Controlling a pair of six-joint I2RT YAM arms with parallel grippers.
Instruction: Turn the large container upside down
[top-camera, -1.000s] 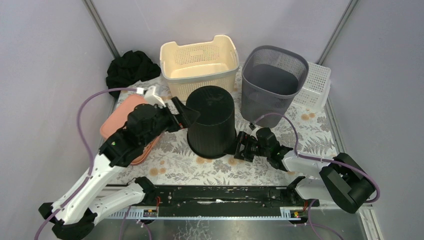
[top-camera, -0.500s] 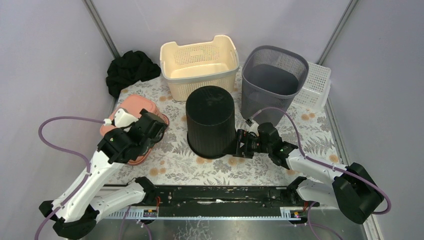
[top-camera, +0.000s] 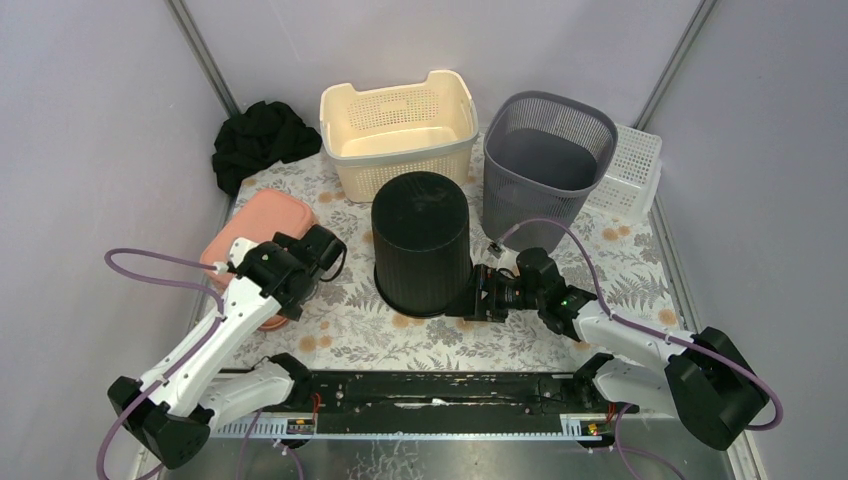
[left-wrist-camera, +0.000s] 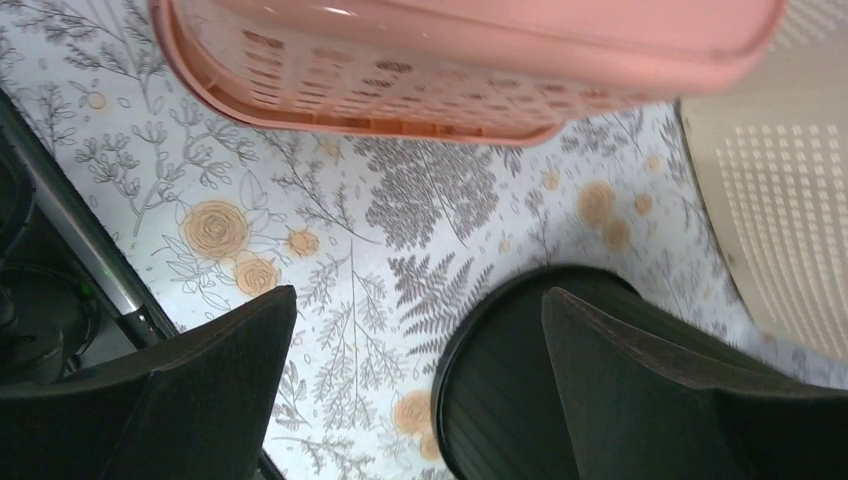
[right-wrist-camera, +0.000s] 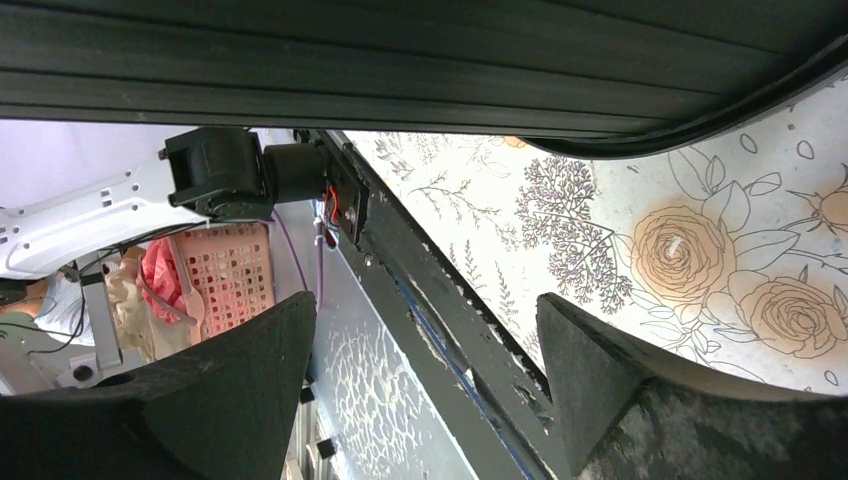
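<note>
Left arm (top-camera: 207, 335) pulled back from black container (top-camera: 421, 240)

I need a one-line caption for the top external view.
Large black container upside down on the floral table, open left fingers and open right fingers flanking it.

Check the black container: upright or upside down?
Upside down. In the top view the black container shows its closed, narrower base on top, and its wider rim sits flat on the floral tablecloth.
</note>
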